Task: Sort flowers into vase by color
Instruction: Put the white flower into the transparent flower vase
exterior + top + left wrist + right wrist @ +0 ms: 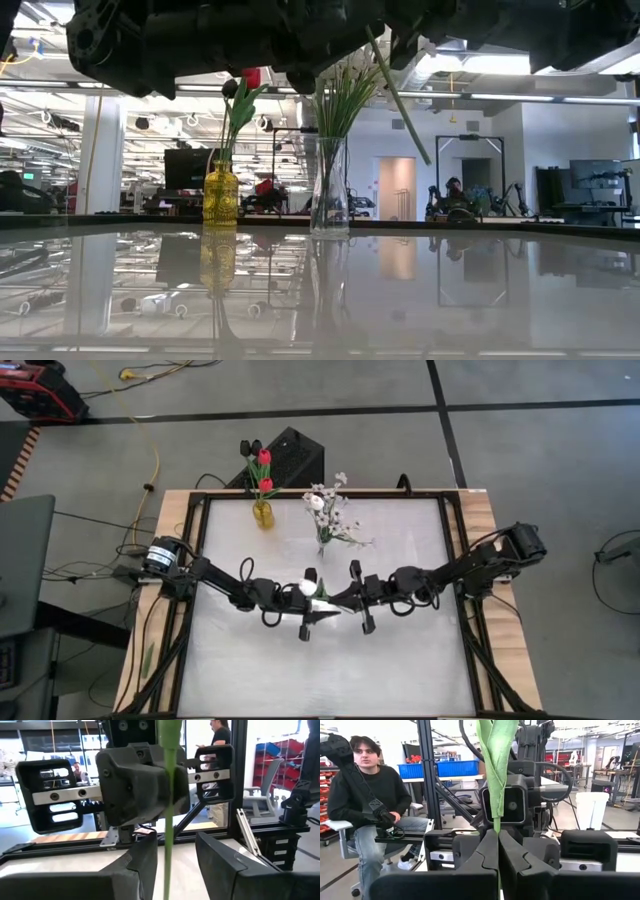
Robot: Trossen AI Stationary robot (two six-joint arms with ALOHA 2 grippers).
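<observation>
Flowers were split between two vases at the far side of the table [400, 650]: red and dark tulips [262, 458] stood in the yellow vase [262, 513], and white blossom sprigs [330, 505] stood in the clear glass vase [329, 190] just beside the yellow vase. One more flower, a white tulip [305, 588], was held in the air well short of the yellow vase, over the middle of the table, between the two arms. The right claw [498, 851] was clamped tight on its green stem [496, 822], with the leaves rising above its fingers. The left claw [171, 860] faced the right one from the other side, its fingers [146, 855] set apart on either side of the same stem [168, 820] without visibly pressing it, so that claw stood open around the stem. In the low view the stem slanted down beside the clear vase. A seated person [367, 795] in a dark top showed in the room beyond the table.
</observation>
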